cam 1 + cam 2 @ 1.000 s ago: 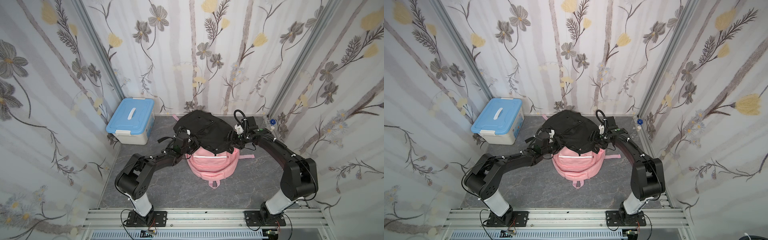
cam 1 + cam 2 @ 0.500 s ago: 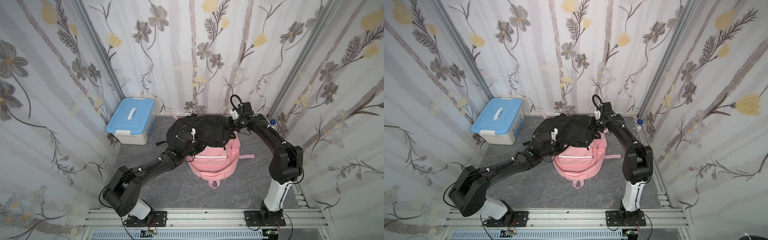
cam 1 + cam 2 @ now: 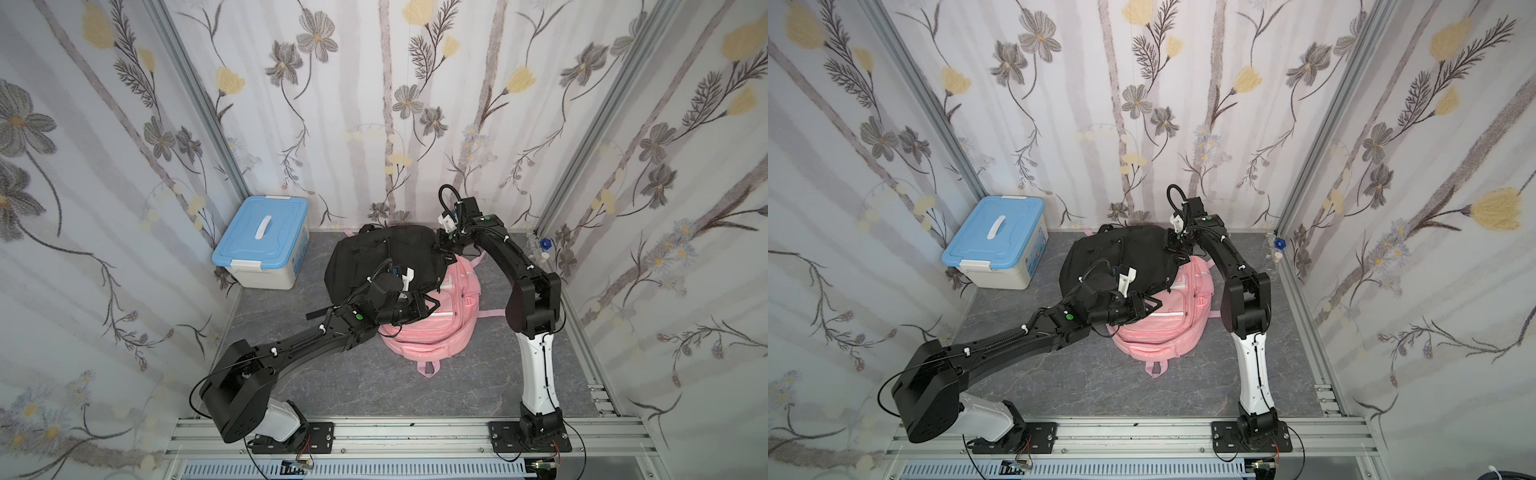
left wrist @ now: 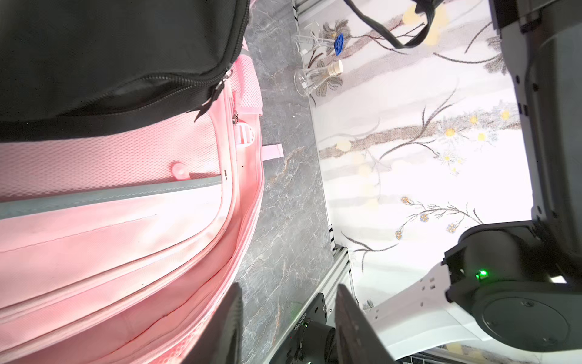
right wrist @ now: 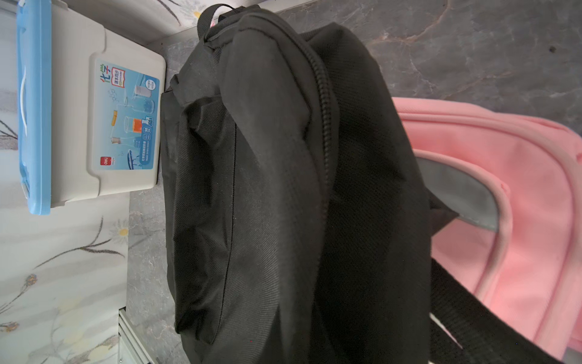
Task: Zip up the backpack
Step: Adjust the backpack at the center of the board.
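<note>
A black backpack (image 3: 386, 257) lies across the back half of a pink backpack (image 3: 432, 328) in both top views. My left gripper (image 3: 432, 305) hovers open over the pink backpack's front, just off the black one's near edge. In the left wrist view its fingers (image 4: 234, 318) stand apart with nothing between them, and the black bag's zip slider (image 4: 224, 76) shows at the end of its zipper. My right gripper (image 3: 445, 248) is at the black backpack's far right edge, shut on its fabric. The right wrist view is filled by that bag and its zipper line (image 5: 322, 104); the fingers are hidden.
A white box with a blue lid (image 3: 262, 245) stands at the back left, close to the black backpack. Small glass flasks (image 3: 540, 251) sit in the back right corner. Patterned walls close in three sides. An aluminium rail (image 3: 395, 432) runs along the front.
My left gripper has let go of the black backpack, opened and swung right over the pink one. The right gripper closed on the bag's edge and pulled it back.
</note>
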`<state>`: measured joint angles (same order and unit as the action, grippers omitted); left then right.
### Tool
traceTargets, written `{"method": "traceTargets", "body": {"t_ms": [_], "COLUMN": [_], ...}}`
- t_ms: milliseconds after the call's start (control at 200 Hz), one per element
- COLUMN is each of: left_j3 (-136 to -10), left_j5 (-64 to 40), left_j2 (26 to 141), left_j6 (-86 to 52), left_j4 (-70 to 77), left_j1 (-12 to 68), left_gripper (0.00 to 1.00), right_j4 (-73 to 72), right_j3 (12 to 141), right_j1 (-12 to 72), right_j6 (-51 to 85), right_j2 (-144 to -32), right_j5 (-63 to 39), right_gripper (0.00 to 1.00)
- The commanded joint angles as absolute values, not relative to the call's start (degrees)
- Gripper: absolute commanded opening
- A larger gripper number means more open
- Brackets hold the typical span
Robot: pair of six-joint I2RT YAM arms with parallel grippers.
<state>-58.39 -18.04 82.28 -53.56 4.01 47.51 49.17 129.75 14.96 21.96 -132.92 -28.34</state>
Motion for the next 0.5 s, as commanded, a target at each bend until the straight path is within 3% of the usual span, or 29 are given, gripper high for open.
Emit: {"method": "traceTargets", "body": {"t_ms": [0, 55, 160, 370, 495], "left_j3": [-67.53, -75.11, -88.4, -114.6, -143.51], "left_j5": [-11.52, -8.22, -6.43, -13.49, -15.62], "left_j2": [81.11, 83.15, 89.56, 109.91, 128.99], "left_j6": [-44.24, -39.4, -34.48, -32.16, -30.59], "left_j4": [-11.01, -19.83, -30.69, -41.14, -56.01], "left_j1": [47.08, 46.38, 42.84, 35.3, 34.21], "left_gripper": [0.74, 0.81, 0.87, 0.9, 0.91], "right_j4": [57.78, 58.29, 57.37, 47.6, 40.68], "right_j3": [136.05, 136.41, 134.51, 115.66, 98.47], "right_j1": [14.35, 13.92, 13.02, 12.92, 12.85], "right_j6": [16.72, 15.69, 15.79, 17.98, 19.97], "right_j2": [-135.61, -134.87, -130.44, -113.38, -102.64], "right_j5": [-29.58, -29.15, -27.44, -15.76, -10.11], "right_gripper": [0.38, 0.55, 0.65, 0.71, 0.7]}}
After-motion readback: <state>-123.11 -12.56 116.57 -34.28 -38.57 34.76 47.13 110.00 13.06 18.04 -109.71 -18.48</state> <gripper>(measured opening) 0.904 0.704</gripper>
